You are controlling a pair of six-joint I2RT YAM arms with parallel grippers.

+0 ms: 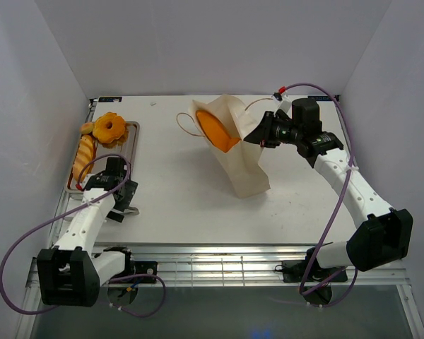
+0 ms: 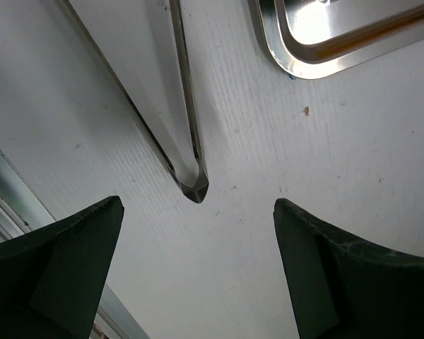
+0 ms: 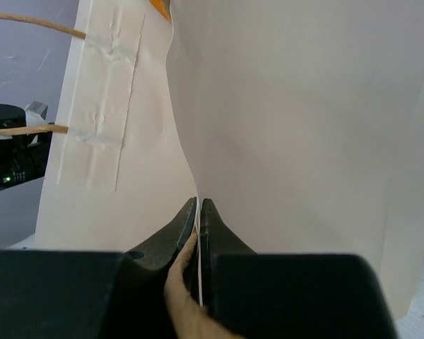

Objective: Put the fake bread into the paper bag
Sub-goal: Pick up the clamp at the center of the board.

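Nearest us, at the lower left of the top view, the left claw (image 2: 198,203) hangs released just above the bench (image 1: 184,205), its fingers (image 2: 63,261) spread wide and gripping nothing. In the left wrist view, the tip of the thin tongs (image 2: 185,145) lies on the bench between them, and a corner of the silver tray (image 2: 304,69) shows at the upper right.

Farther back along the left edge, the tray (image 1: 135,138) carries part of the fake bread: a long loaf (image 1: 86,152), a ring doughnut (image 1: 111,128) and a small roll (image 1: 87,128) beside it.

Right of centre, the paper bag (image 1: 244,166) stands tilted, its mouth turned to the upper left, with one orange bread (image 1: 222,127) sitting inside the opening. A cord handle (image 1: 186,126) loops out to the left. The right claw (image 3: 199,205) is clenched on the bag's rim, pinching the paper wall. A taped patch (image 3: 102,99) anchors the cord ends, and we read no writing on it.
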